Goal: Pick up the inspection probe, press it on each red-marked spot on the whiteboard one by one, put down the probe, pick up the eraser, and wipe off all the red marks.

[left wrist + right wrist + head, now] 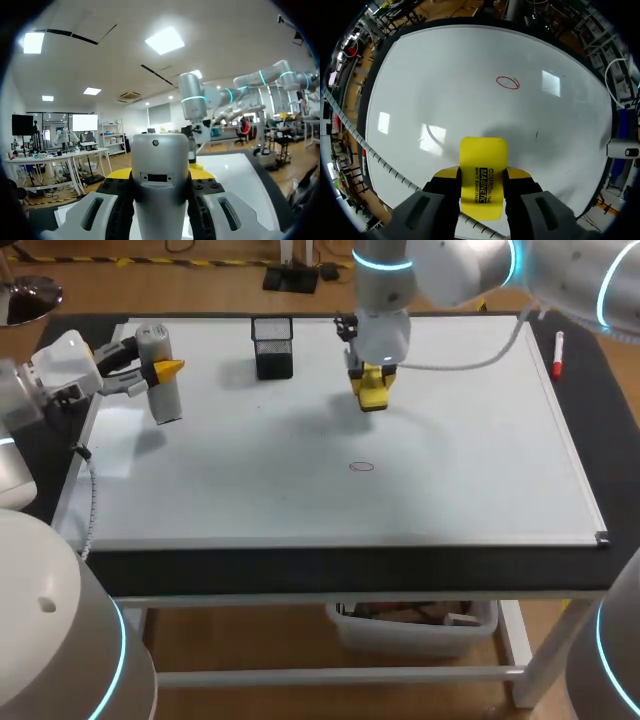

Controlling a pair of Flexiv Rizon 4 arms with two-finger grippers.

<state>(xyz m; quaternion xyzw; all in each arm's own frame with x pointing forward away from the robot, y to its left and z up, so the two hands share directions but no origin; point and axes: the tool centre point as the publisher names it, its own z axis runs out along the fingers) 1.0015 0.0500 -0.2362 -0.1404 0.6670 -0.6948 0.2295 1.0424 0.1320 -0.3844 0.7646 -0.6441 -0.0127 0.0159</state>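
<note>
— Since the eraser looks light and stiff, is that hold sound?
— Seems so: the right gripper clamps its sides above the whiteboard, short of the red mark. The left gripper pinches the probe.

Left gripper, upper left, clamps a grey cylindrical probe; right gripper, upper centre, clamps a yellow eraser.

Black mesh cup stands upright near far edge of worktop, bit left of middle. Red and white marker pen lies on dark strip at right side, well apart from cup.
</note>
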